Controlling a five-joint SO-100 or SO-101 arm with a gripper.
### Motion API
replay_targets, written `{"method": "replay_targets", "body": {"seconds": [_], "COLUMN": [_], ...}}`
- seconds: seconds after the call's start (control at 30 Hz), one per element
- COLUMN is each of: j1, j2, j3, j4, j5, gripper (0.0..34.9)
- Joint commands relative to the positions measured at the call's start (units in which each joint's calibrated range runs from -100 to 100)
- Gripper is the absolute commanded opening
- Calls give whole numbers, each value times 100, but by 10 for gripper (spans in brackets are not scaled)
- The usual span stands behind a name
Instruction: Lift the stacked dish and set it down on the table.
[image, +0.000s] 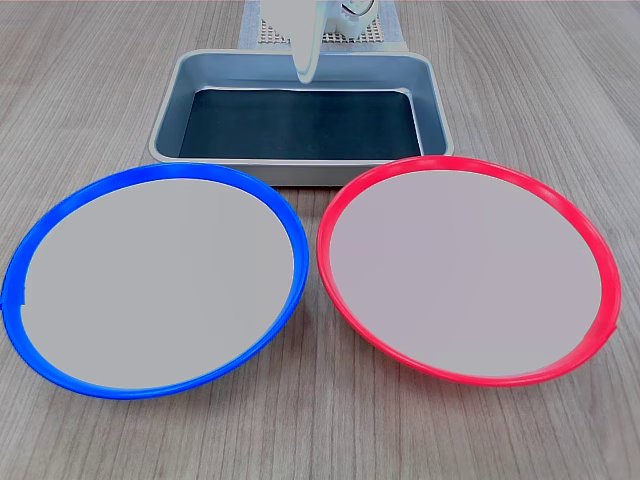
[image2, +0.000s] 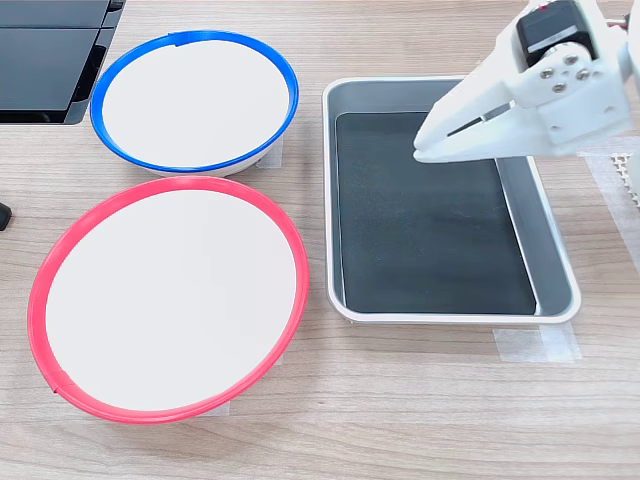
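The stacked dish, a large shallow plate with a bright red rim and pale flat centre, lies flat on the wood-grain table at the first exterior view's right. In the second exterior view the dish is at the lower left, with nothing on or under it that I can see. My white gripper hovers over the tray, well apart from the dish, its fingers together and holding nothing. Only the gripper's tip shows at the top of the first exterior view.
A blue-rimmed plate of the same size sits beside the red one, rims nearly touching. A grey metal tray with a dark liner lies beneath the gripper. A black flat device fills the second exterior view's top left. Tape strips mark the table.
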Motion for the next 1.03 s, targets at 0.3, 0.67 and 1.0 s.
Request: {"method": "replay_targets", "body": {"seconds": [0.3,0.67,1.0], "j1": [-20,-20,-20], "j2": [-170,-170,-170], "j3": [0,0,0], "j4": [329,329,329], "j5": [10,10,10], "gripper": [3,3,3]}}
